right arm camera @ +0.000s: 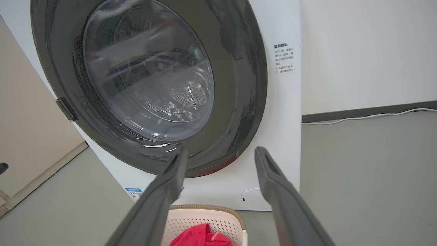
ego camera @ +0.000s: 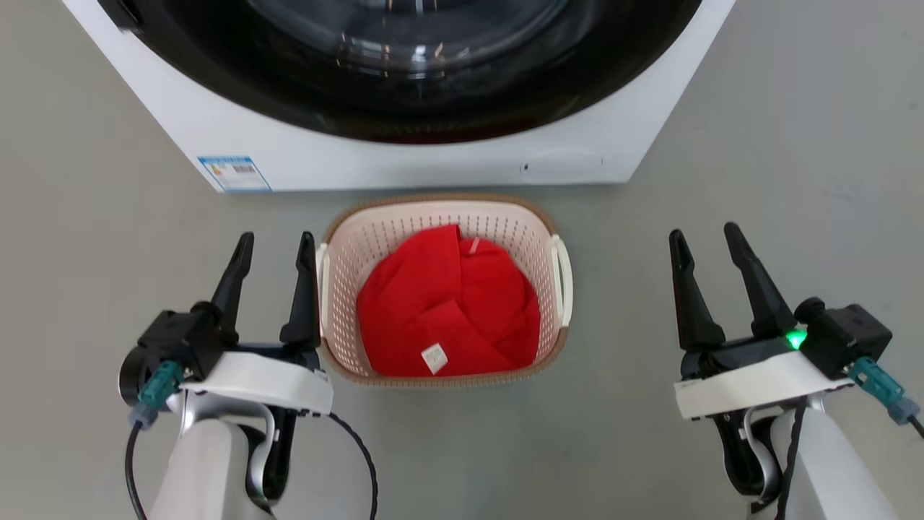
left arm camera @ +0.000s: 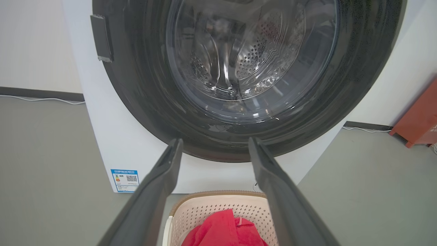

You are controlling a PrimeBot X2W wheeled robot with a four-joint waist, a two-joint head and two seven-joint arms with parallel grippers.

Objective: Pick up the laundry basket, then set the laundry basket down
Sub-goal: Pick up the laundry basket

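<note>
The laundry basket (ego camera: 404,225) sits on the floor (ego camera: 108,180) at frame centre below the washing machine (ego camera: 433,162), long axis running left-right, its left handle (ego camera: 323,278) just beside the open, empty left pincer (ego camera: 278,238), while the open, empty right pincer (ego camera: 704,231) stands well apart at right

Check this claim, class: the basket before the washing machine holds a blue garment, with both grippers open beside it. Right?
Wrong colour: the head view shows the garment in the laundry basket is red, not blue. The rest stands: the basket sits before the washing machine, left gripper and right gripper open either side.
</note>
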